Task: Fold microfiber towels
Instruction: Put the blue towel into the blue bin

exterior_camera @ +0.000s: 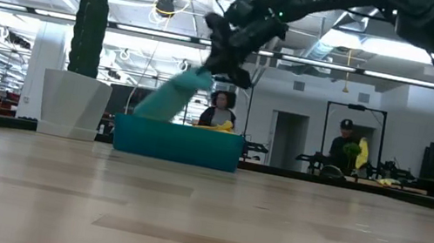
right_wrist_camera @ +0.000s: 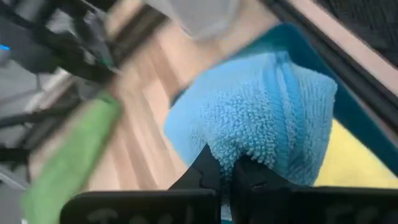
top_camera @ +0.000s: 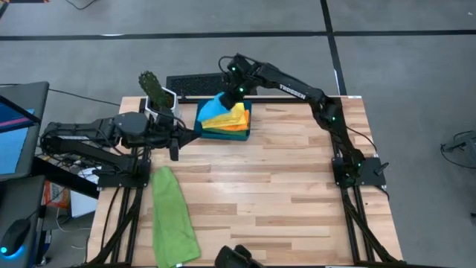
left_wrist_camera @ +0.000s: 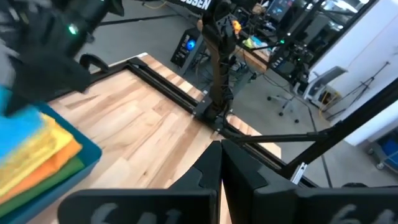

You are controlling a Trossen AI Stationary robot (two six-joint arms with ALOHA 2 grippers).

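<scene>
Now the right gripper [top_camera: 225, 97] pinches the blue towel [top_camera: 213, 106], which hangs below it over the tray [top_camera: 248, 128], at the table's far side; left gripper [top_camera: 195, 134] closed, empty.

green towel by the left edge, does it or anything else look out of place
Yes: the green towel lies crumpled, draping off the table's front-left edge, unfolded. The right gripper is shut on the sky-blue towel, holding it over the teal tray.

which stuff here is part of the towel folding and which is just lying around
Job: blue towel, pinched by the right gripper above the tray; yellow towel and orange towel stacked in the tray; green towel on the table; teal tray.

Lying about: potted cactus, keyboard.
</scene>
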